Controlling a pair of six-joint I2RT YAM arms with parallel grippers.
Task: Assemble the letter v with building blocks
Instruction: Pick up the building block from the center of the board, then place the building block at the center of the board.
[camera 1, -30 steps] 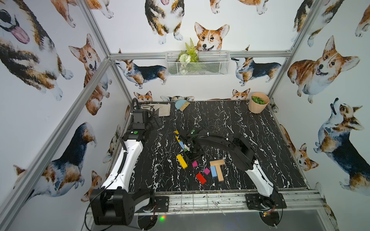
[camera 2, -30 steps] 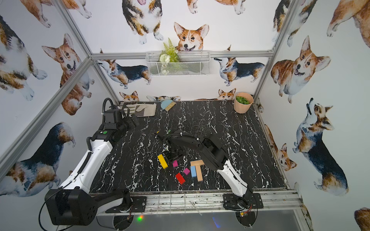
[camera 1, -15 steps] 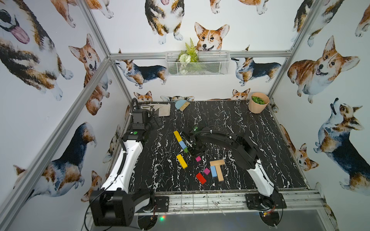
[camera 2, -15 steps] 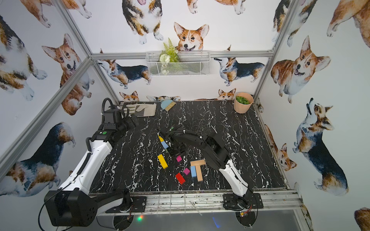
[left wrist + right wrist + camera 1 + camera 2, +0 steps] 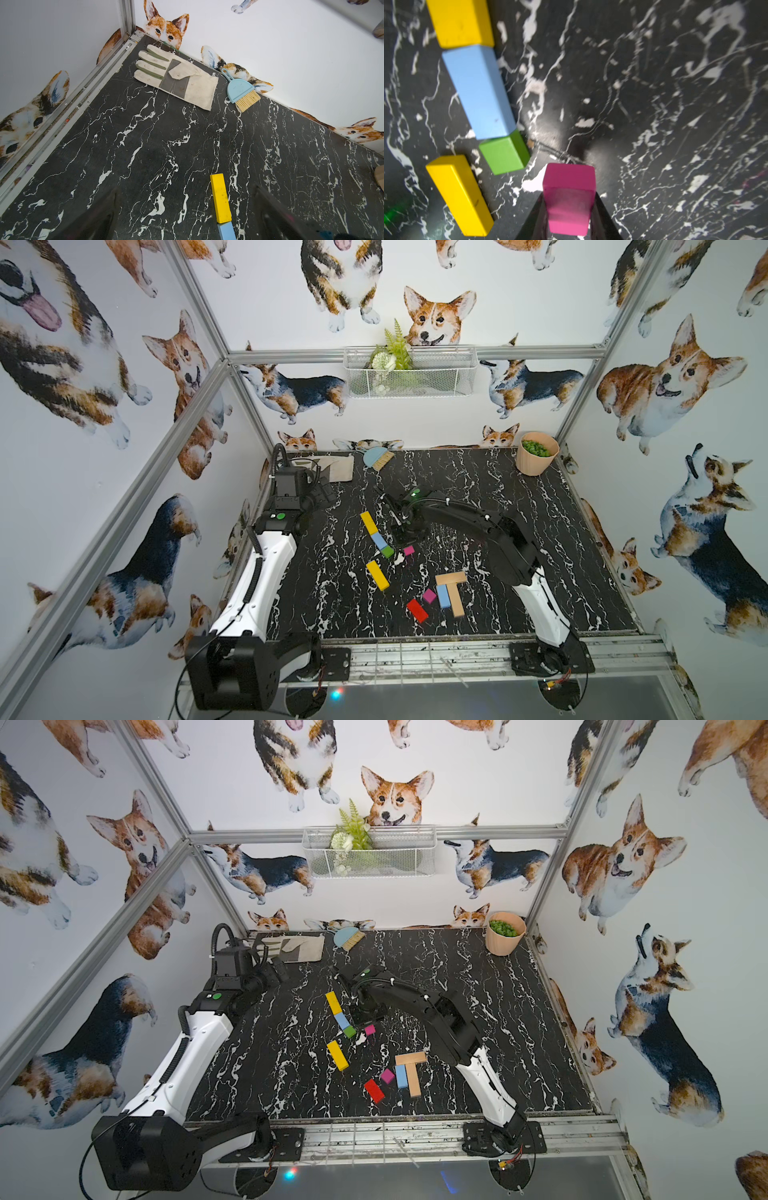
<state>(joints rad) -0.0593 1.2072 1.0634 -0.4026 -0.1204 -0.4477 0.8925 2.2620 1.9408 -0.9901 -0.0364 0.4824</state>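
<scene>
My right gripper (image 5: 569, 197) is shut on a short magenta block (image 5: 569, 187), which sticks out past the fingertips. In a top view this magenta block (image 5: 409, 550) is just right of the green block (image 5: 387, 551). That green block ends a slanted row made with a yellow bar (image 5: 368, 521) and a light blue block (image 5: 378, 540). A second yellow bar (image 5: 377, 575) lies apart, nearer the front. My left gripper (image 5: 187, 189) is open and empty at the back left (image 5: 326, 492), looking at the row's yellow bar (image 5: 220, 197).
Near the front lie a red block (image 5: 417, 610), another magenta block (image 5: 429, 596), a light blue block (image 5: 443, 596) and two tan bars (image 5: 451, 578) forming a T. A work glove (image 5: 176, 81), a small brush (image 5: 242, 93) and a tan pot (image 5: 536, 458) sit along the back wall.
The right gripper has closed on the magenta block and carried it away from the front, up to the green end of the slanted row. The left arm has not moved.
</scene>
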